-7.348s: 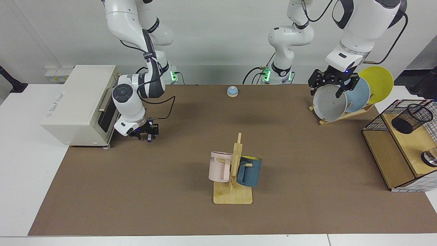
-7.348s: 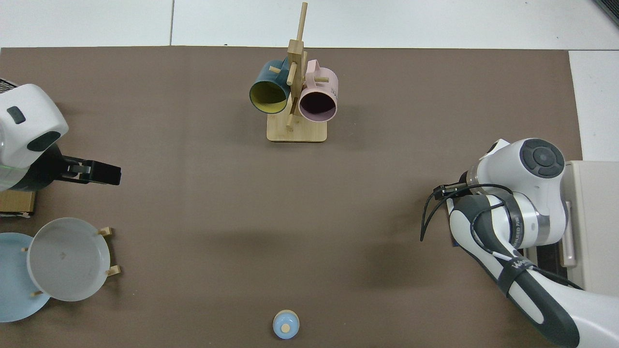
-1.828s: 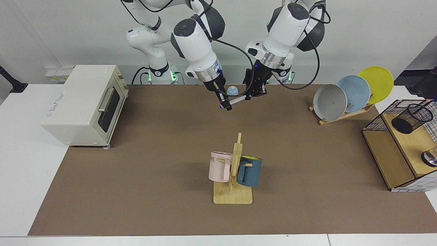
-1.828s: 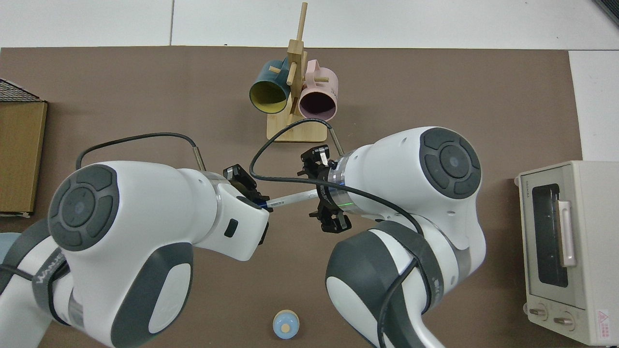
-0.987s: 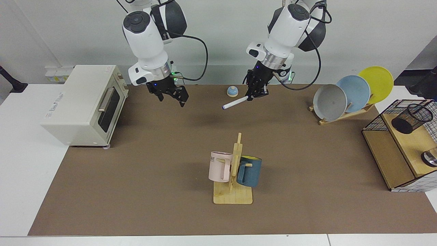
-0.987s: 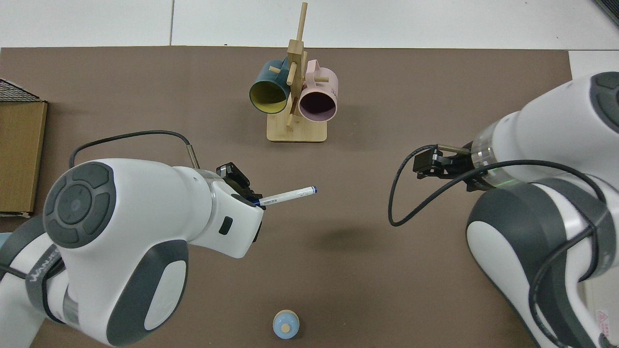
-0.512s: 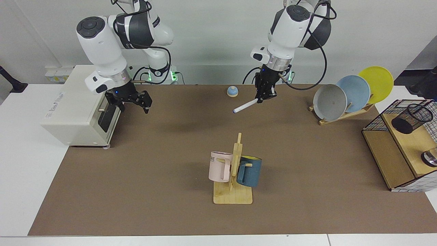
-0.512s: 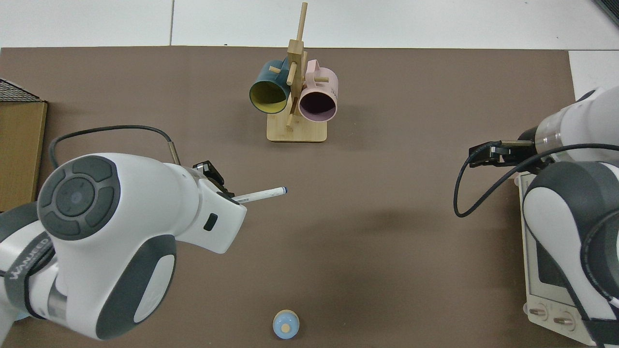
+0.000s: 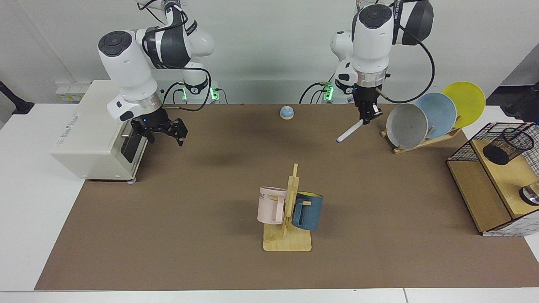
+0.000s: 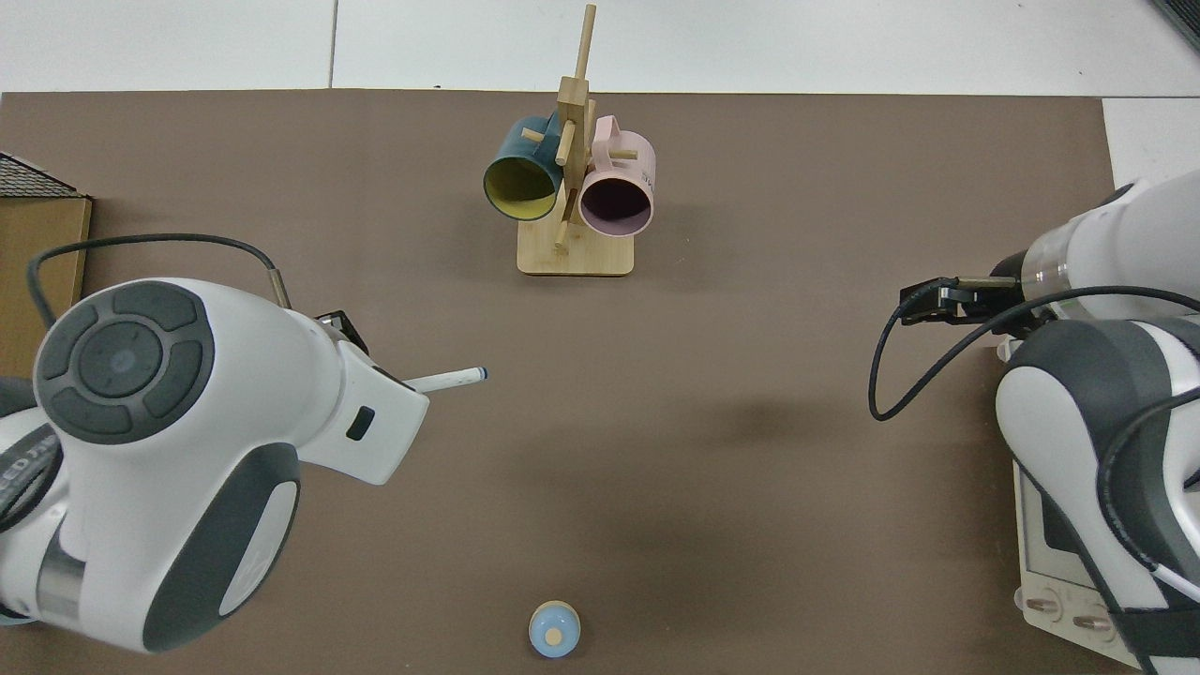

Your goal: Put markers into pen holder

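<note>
With handover done and marker (image 9: 349,132) carried rightward over last second, transport toward holder (image 9: 508,145) is under way. Near centre: mug rack (image 9: 287,212), not involved. Mid right: holder sits tilted on shelf box (image 9: 493,181), well apart from marker. Far right: left gripper (image 9: 367,118) clamped on marker's upper end, above mat; marker slants down, blue tip lowest. Far left: right gripper (image 9: 161,130), fingers spread, empty, has withdrawn beside oven (image 9: 97,128); arm waits.
</note>
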Controlling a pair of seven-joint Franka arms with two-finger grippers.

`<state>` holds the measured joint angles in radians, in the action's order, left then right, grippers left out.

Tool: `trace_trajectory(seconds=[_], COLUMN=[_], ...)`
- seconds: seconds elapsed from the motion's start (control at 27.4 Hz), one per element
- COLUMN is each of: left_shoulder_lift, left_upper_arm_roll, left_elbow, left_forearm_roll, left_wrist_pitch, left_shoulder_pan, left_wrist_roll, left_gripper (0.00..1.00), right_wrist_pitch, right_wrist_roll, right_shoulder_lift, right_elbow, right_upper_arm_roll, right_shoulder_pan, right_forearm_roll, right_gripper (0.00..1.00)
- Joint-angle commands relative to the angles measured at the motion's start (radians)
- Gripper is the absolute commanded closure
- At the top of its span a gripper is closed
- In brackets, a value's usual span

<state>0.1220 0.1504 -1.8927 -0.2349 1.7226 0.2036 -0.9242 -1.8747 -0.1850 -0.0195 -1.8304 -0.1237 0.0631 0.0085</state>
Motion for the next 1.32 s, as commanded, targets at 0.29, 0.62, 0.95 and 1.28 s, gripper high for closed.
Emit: trace_trajectory(seconds=[0.29, 0.62, 0.95, 1.28], left_shoulder_lift=[-0.013, -0.042, -0.074, -0.087], left_upper_arm_roll=[-0.025, -0.025, -0.025, -0.025], left_elbow=[0.063, 0.13, 0.199, 0.207], left_forearm_roll=[-0.265, -0.431, -0.543, -0.583], left_wrist_pitch=[-0.081, -0.069, 0.017, 0.213], left_shoulder_pan=[-0.084, -0.161, -0.263, -0.401], left_wrist_roll=[-0.119, -0.317, -0.519, -0.705], left_gripper=[1.0, 1.0, 1.0, 1.0], right_wrist_pitch=[0.219, 0.209, 0.209, 0.207], right_wrist_roll=[0.074, 0.09, 0.088, 0.088], right_shoulder_lift=[0.02, 0.058, 0.058, 0.058], right_elbow=[0.103, 0.095, 0.097, 0.097], right_upper_arm_roll=[-0.016, -0.016, -0.016, -0.016], right_shoulder_pan=[0.035, 0.049, 0.049, 0.049], right_forearm_roll=[-0.028, -0.027, -0.025, -0.025], right_gripper=[0.0, 0.0, 0.0, 0.0])
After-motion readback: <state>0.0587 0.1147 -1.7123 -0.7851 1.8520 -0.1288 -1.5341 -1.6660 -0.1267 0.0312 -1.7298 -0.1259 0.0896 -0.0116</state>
